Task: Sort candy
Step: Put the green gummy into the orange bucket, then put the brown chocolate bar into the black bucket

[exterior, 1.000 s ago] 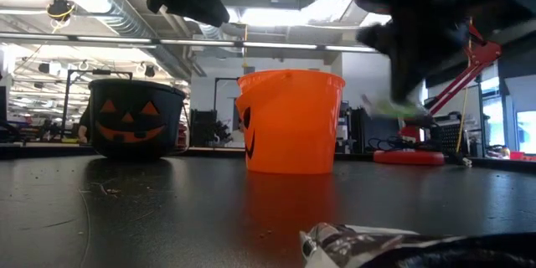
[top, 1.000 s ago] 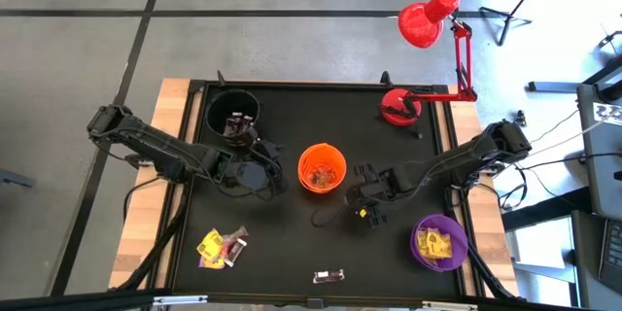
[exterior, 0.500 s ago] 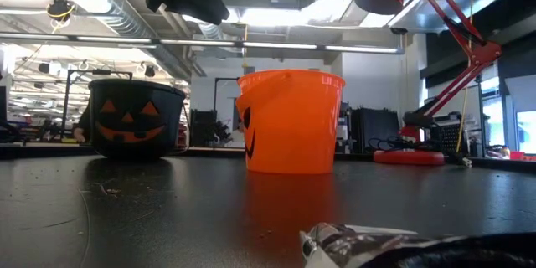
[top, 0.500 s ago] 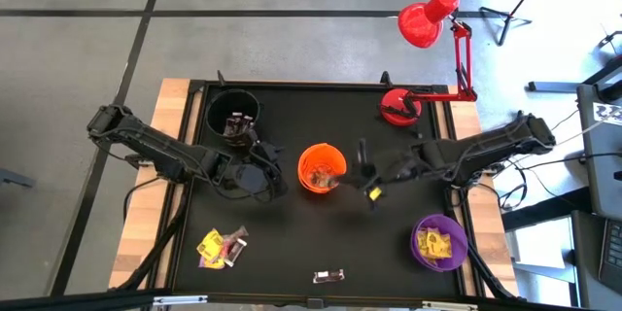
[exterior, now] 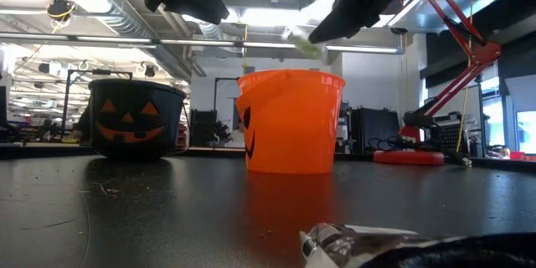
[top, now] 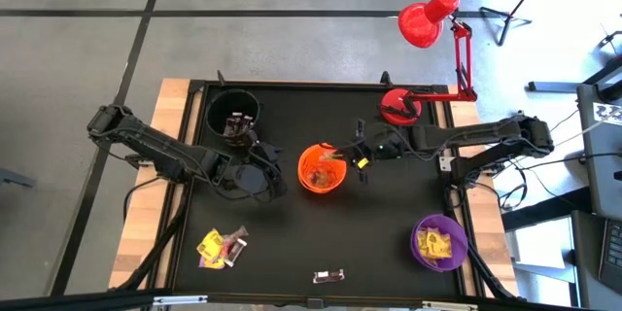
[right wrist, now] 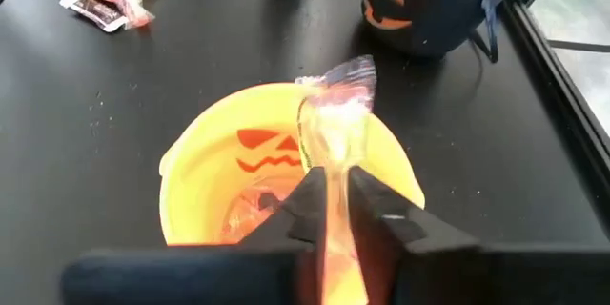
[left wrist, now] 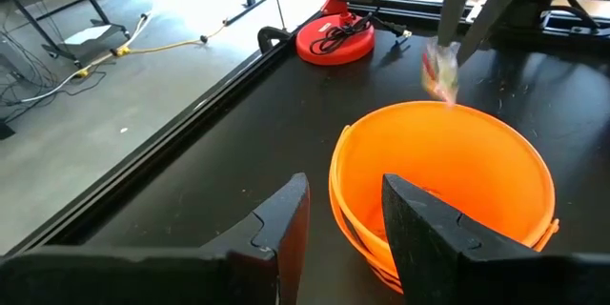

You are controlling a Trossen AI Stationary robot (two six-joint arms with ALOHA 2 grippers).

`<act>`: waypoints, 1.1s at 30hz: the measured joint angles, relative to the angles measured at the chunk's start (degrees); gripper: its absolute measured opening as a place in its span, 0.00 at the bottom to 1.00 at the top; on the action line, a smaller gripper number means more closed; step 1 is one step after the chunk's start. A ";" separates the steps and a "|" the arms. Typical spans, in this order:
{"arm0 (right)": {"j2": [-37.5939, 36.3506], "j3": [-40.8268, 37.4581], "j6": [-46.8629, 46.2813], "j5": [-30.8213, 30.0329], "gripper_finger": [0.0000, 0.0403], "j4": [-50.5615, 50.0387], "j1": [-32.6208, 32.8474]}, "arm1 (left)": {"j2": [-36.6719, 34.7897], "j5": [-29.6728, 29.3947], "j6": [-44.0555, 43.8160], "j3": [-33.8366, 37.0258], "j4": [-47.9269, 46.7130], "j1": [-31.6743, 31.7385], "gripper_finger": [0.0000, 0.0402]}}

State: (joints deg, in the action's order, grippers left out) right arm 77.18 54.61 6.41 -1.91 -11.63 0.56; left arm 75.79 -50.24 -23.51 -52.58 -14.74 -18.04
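The right end effector [top: 360, 162] hangs above the middle of the black worktop [top: 292, 243], just beside the rim of the orange cup [top: 322, 168] on the side facing the right edge, and its fingers are clamped on a small sweet [right wrist: 335, 119] in a clear, crinkled wrapper with yellow and pink inside. In the right wrist view the sweet stands up from between the two dark fingers [right wrist: 307, 205], directly over the open mouth of the orange cup, which already has a few wrapped sweets lying at its bottom. The low view shows the same sweet [exterior: 303, 46] held above the cup's rim [exterior: 291, 78], not touching it. The left end effector [top: 255, 175] hovers just beside the orange cup on the side facing the left edge, its fingers [left wrist: 291, 219] spread apart with nothing between them, pointing at the cup's wall. A black cup [top: 233, 114] with dark sweets inside stands near the far left corner of the worktop, and a purple cup [top: 439, 242] holding yellow-wrapped sweets stands near the near right corner. A small heap of candy [top: 221, 246], yellow and dark wrappers together, lies near the near left corner, and a single dark-and-silver sweet [top: 328, 275] lies at the near edge, about midway along it. A red desk lamp [top: 398, 107] has its round base on the worktop near the far right corner.
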 joint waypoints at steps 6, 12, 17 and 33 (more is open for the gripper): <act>-0.18 0.66 0.02 2.82 0.30 1.36 0.22 | 0.00 0.00 -0.19 0.00 0.00 0.00 0.31; -0.05 1.55 -4.69 14.49 0.37 2.88 3.52 | 0.00 -0.02 -0.26 0.00 0.00 0.01 0.31; 3.11 1.60 -4.63 5.31 0.38 6.41 14.53 | 0.00 -0.10 -0.34 0.00 0.02 0.00 0.31; 25.31 1.55 -7.95 0.33 0.38 21.68 24.63 | -0.02 -0.04 -3.13 0.01 0.24 0.00 0.31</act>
State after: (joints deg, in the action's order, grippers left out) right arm 102.49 56.16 -1.54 -1.58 10.05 25.19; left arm 75.77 -50.28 -26.64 -52.57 -14.50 -18.04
